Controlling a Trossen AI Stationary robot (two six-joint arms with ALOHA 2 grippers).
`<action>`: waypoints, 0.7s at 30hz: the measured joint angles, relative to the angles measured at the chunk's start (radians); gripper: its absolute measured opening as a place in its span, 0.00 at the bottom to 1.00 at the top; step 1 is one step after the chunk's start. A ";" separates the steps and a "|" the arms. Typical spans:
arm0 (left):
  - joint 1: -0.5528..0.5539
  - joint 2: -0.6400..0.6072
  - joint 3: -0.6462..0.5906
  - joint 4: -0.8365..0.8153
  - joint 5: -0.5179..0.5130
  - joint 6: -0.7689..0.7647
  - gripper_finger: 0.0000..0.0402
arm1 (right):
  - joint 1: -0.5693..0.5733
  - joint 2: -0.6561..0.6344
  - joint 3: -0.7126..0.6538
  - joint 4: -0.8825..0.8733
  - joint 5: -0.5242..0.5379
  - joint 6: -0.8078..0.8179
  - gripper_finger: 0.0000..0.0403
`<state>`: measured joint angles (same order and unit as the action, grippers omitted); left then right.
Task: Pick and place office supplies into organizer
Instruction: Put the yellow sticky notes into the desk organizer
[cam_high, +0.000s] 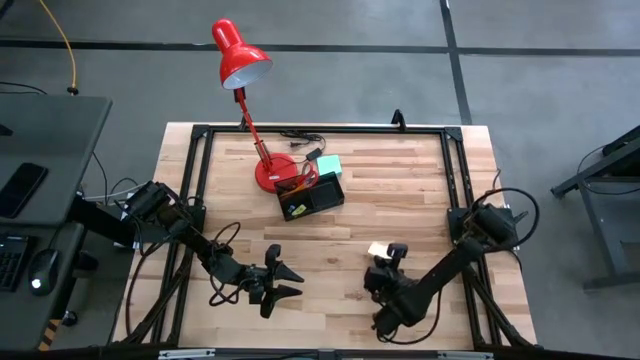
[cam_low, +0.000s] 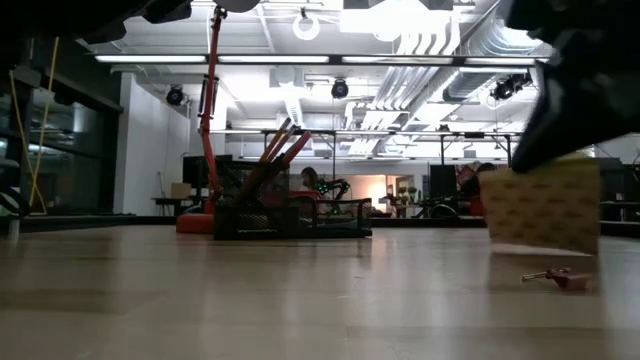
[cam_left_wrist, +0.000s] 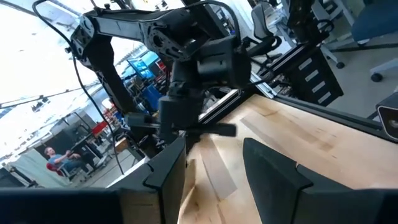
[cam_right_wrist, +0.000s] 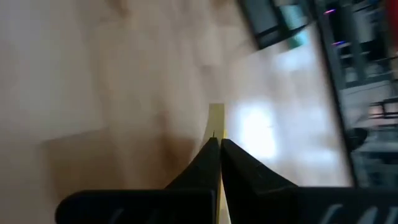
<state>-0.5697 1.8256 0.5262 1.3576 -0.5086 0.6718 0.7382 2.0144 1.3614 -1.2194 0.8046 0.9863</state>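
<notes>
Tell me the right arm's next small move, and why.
Probably carry it toward the organizer. The right gripper is shut on a yellow pad, which hangs clear of the table in the low view, while the organizer sits far off beside the lamp. The left gripper waits open.

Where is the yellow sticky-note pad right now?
High view: the yellow sticky-note pad is pinched in the right gripper, lifted off the table, front-right of the organizer.
</notes>
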 joint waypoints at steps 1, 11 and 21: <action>0.000 0.000 0.000 0.000 0.000 -0.002 0.38 | -0.008 -0.002 0.003 -0.022 0.016 0.000 0.00; -0.002 0.000 0.000 -0.042 0.027 -0.118 0.38 | -0.067 -0.079 0.004 -0.039 0.125 -0.063 0.00; -0.001 0.000 0.000 -0.095 0.026 -0.157 0.38 | -0.073 -0.136 0.002 0.193 -0.430 -0.221 0.08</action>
<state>-0.5705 1.8259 0.5262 1.2624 -0.4824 0.5152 0.6647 1.8782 1.3637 -1.0268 0.3748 0.7651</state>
